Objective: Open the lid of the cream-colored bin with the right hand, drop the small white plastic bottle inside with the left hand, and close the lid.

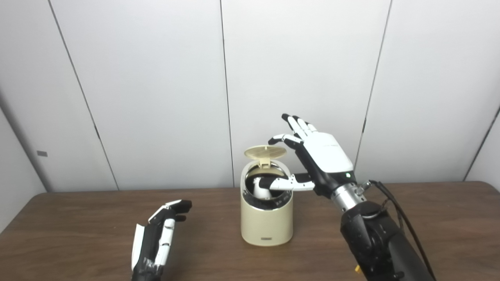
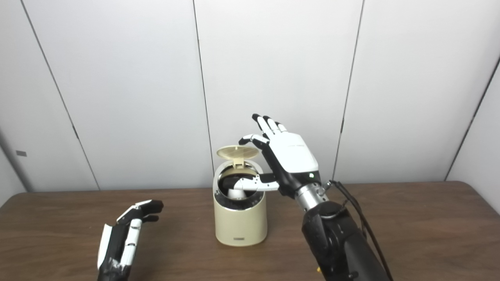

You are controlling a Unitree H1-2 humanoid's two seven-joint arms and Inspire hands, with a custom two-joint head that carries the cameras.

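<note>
Left hand: resting low over the near left of the wooden table, fingers bent and close together, holding nothing. Cream-colored bin: standing upright mid-table, its lid tipped up and back at the far rim. Small white plastic bottle: lying inside the bin. Right hand: hovering beside the bin, fingers spread, thumb reaching across the opening, one fingertip near the lid's edge.

Two head-height views side by side (slightly offset), facing forward over the same table toward the wall.
</note>
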